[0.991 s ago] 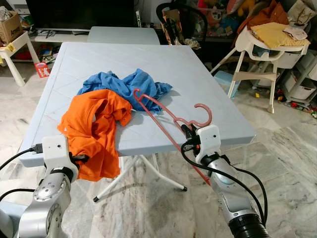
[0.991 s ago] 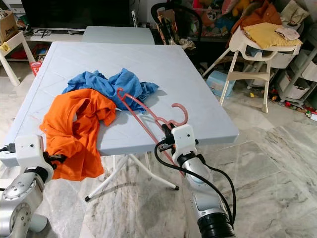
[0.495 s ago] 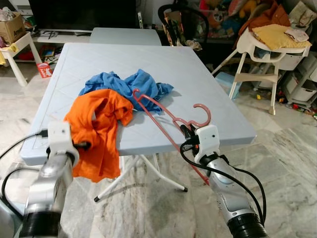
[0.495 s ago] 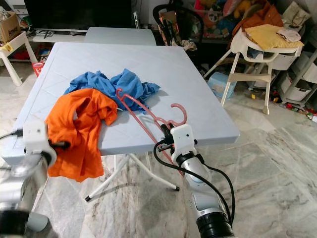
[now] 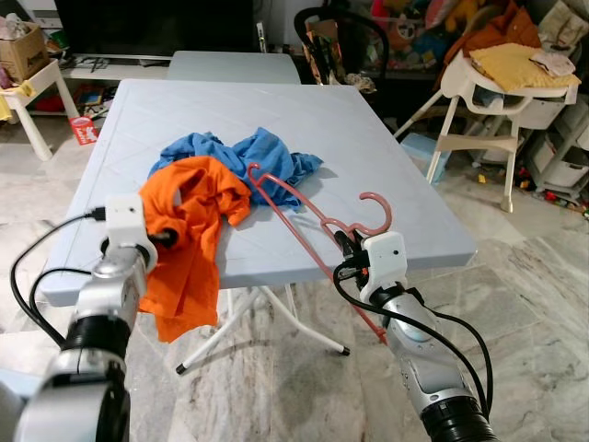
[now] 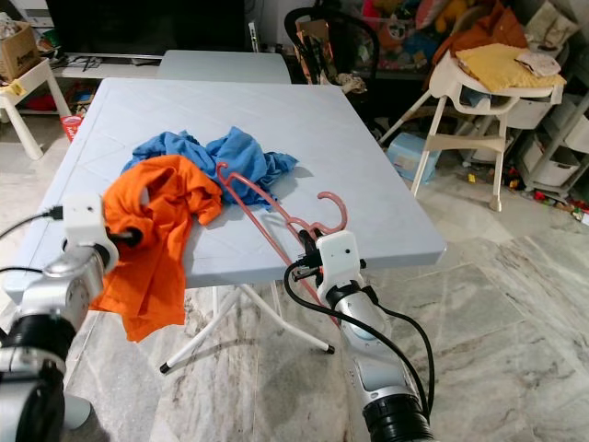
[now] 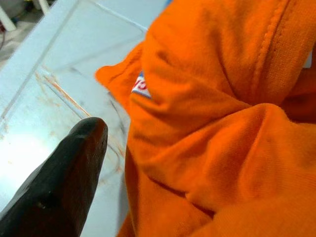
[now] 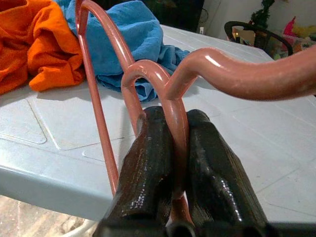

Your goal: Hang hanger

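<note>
A pink plastic hanger [image 5: 296,201] stands tilted over the front right of the pale blue table [image 5: 396,184], its hook [image 5: 375,214] pointing right and its far corner near a crumpled blue garment [image 5: 267,155]. My right gripper [image 5: 342,247] is shut on the hanger's neck, and the pink neck runs between the two black fingers [image 8: 148,163]. An orange shirt [image 5: 189,230] lies bunched at the table's front left and hangs over the edge. My left gripper [image 5: 168,238] is open at the shirt's cloth at table height. One black finger [image 7: 64,177] shows beside the orange folds [image 7: 222,123].
A white high chair [image 5: 497,83] with yellow and orange cloths stands at the back right. A second table [image 5: 230,64] and a dark screen sit behind. White folding legs [image 5: 276,322] spread under the table on a marble floor. A low white bench [image 5: 28,92] is at the far left.
My left gripper has moved in toward the table, pushing the orange shirt in and bunching it. The right gripper and the hanger have stayed put.
</note>
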Robot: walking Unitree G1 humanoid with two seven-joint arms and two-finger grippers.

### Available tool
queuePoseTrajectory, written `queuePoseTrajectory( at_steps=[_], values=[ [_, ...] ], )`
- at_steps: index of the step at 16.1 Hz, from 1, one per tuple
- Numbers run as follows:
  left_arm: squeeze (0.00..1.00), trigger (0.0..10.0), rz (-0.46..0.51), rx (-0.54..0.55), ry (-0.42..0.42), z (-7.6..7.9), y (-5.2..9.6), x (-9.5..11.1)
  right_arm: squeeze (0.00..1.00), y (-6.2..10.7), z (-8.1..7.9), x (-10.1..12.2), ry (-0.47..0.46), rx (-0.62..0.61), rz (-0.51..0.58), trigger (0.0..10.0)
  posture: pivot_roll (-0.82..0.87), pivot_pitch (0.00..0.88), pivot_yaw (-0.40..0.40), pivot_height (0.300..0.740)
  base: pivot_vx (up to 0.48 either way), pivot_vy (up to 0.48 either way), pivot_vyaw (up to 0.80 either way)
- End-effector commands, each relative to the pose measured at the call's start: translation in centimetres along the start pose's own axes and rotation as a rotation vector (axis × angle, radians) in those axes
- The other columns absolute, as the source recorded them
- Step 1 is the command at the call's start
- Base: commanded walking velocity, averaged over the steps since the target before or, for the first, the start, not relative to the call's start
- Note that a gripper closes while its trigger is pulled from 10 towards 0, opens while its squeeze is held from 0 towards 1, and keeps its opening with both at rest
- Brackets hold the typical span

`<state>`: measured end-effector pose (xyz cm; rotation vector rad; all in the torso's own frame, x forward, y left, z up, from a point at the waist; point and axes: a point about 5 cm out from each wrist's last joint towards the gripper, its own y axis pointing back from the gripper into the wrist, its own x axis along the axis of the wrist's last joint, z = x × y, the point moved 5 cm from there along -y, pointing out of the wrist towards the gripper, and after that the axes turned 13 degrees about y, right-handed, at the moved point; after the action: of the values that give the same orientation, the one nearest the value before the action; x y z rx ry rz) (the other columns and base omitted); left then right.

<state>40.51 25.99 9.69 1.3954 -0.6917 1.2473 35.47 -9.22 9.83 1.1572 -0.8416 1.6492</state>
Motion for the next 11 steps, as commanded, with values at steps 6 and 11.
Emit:
queuePoseTrajectory(
  at_steps=[6,11],
  values=[
    [0.00,10.0,0.318,0.131,-0.094,-3.0,-0.2,9.7,0.00,0.4,-0.2,-1.1,0.001,0.004,-0.050,10.0,-0.02,0.014,-0.044,0.740,0.000,0.000,0.00],
    [1.00,10.0,0.250,0.075,-0.086,-1.9,-0.7,9.7,0.00,0.6,-0.1,-1.1,0.002,0.003,-0.050,10.0,-0.02,0.015,-0.042,0.740,0.000,0.000,0.00]
  ],
)
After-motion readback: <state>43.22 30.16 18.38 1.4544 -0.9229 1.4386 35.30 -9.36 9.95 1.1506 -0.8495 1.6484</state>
